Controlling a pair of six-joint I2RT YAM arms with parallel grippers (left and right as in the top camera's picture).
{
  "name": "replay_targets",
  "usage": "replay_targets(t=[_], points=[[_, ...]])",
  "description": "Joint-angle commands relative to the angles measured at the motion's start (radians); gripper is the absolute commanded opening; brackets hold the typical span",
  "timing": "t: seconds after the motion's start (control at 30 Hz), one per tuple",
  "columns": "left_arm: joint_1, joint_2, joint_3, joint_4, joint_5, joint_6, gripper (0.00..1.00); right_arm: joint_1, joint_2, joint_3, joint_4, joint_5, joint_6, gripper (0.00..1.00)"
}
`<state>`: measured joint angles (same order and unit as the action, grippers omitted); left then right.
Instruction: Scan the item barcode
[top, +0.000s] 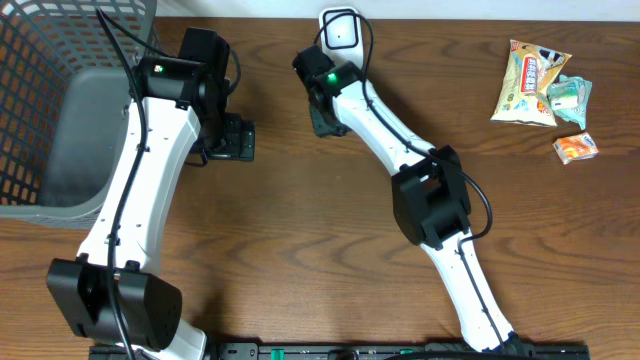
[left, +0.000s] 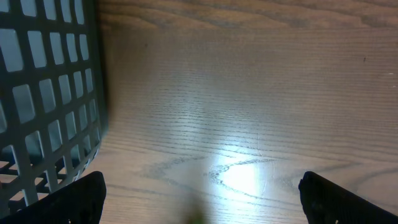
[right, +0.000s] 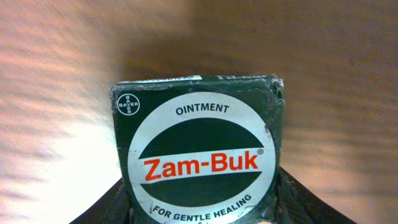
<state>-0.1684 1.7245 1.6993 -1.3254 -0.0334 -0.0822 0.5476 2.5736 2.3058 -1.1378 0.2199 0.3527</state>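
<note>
A dark green Zam-Buk ointment box (right: 198, 149) fills the right wrist view, its round white label facing the camera. My right gripper (right: 202, 208) is shut on it, with a black finger (right: 102, 211) pressed against each lower side. Overhead, the right gripper (top: 324, 118) is at the back middle of the table, just in front of a white scanner-like device (top: 340, 30). The box is hidden under the wrist there. No barcode shows. My left gripper (top: 236, 138) is open over bare wood, its fingers (left: 74, 202) wide apart with nothing between them.
A grey mesh basket (top: 60, 60) takes up the back left corner, its wall (left: 43, 93) close beside the left gripper. At the back right lie a yellow snack packet (top: 530, 80), a teal packet (top: 568, 95) and a small orange pack (top: 576, 148).
</note>
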Motion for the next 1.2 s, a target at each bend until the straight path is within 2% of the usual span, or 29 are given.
replay_targets(t=[0.0, 0.2, 0.3, 0.47, 0.5, 0.67, 0.73, 0.83, 1.03, 1.17], points=[[0.003, 0.003, -0.003, 0.000, -0.016, -0.009, 0.98, -0.026, -0.025, -0.011, -0.061, -0.032, -0.138, 0.45], [0.003, 0.003, -0.003, 0.000, -0.016, -0.009, 0.98, -0.061, -0.096, -0.011, -0.168, -0.127, -0.385, 0.49], [0.003, 0.003, -0.003, 0.000, -0.016, -0.009, 0.98, -0.086, -0.135, -0.011, -0.235, -0.141, -0.446, 0.49], [0.003, 0.003, -0.003, 0.000, -0.016, -0.009, 0.98, -0.134, -0.174, -0.011, -0.348, -0.140, -0.575, 0.65], [0.003, 0.003, -0.003, 0.000, -0.016, -0.009, 0.98, -0.137, -0.174, -0.011, -0.351, -0.141, -0.581, 0.66], [0.003, 0.003, -0.003, 0.000, -0.016, -0.009, 0.98, -0.162, -0.174, -0.011, -0.363, -0.144, -0.631, 0.84], [0.003, 0.003, -0.003, 0.000, -0.016, -0.009, 0.98, -0.168, -0.174, -0.011, -0.361, -0.148, -0.636, 0.91], [0.003, 0.003, -0.003, 0.000, -0.016, -0.009, 0.98, -0.168, -0.174, -0.011, -0.357, -0.207, -0.583, 0.93], [0.003, 0.003, -0.003, 0.000, -0.016, -0.009, 0.98, -0.156, -0.174, -0.011, -0.390, -0.580, -0.442, 0.98], [0.003, 0.003, -0.003, 0.000, -0.016, -0.009, 0.98, -0.137, -0.174, -0.011, -0.389, -0.650, -0.442, 0.99]])
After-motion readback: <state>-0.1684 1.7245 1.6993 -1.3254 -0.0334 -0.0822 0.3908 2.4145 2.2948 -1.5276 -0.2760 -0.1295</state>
